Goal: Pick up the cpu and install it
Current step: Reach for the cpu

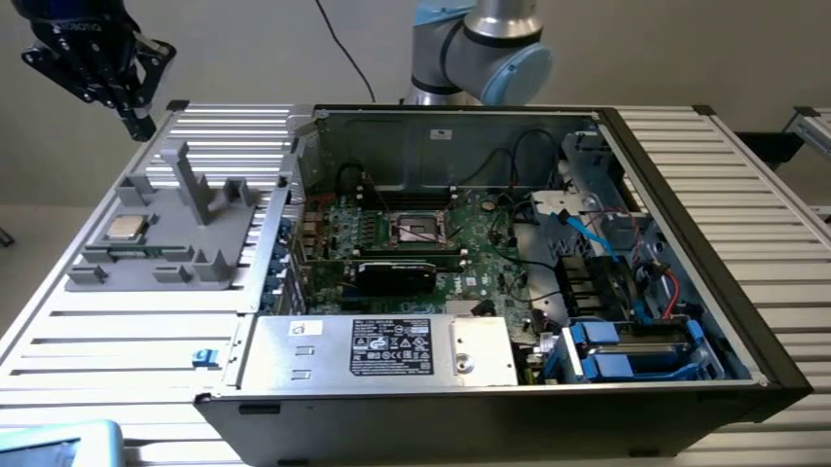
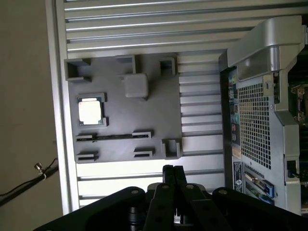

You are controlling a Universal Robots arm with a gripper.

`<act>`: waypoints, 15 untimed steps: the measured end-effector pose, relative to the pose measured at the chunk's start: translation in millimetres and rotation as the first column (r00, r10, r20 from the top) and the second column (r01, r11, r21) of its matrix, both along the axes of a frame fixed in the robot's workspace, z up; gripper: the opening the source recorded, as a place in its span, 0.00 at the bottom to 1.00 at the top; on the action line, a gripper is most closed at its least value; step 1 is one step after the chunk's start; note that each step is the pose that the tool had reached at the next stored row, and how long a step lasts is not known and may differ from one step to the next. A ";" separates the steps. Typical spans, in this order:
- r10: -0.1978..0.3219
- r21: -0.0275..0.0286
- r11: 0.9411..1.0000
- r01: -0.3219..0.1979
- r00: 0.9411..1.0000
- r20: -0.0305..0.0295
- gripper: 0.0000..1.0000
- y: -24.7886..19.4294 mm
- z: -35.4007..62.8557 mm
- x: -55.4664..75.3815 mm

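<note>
Seemingly fine-print label; cpu on fixture

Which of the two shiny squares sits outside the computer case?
The cpu, lying in the grey fixture at the exterior view's left of the computer case. The other shiny square, the socket, sits on the green board inside it.

1. I'm working in what looks like a robotics lab: a ribbed aluminium table serves as the bench.
2. An industrial arm stands behind it.
3. An open computer case lies on the table, motherboard exposed.
4. A grey fixture with upright posts sits just beside it.
</note>
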State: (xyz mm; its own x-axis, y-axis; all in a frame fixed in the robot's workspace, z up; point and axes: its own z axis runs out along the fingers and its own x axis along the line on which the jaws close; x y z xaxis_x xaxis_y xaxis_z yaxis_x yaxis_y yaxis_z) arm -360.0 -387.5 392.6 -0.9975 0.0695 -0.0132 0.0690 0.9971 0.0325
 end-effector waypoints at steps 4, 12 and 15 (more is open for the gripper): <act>0.000 0.000 1.000 0.000 1.000 -0.002 0.11 0.1 0.0 -6.5; 0.001 0.000 1.000 -0.001 1.000 -0.007 0.11 0.2 0.0 -23.1; 0.002 0.000 1.000 -0.002 1.000 -0.015 0.11 0.5 -0.1 -30.2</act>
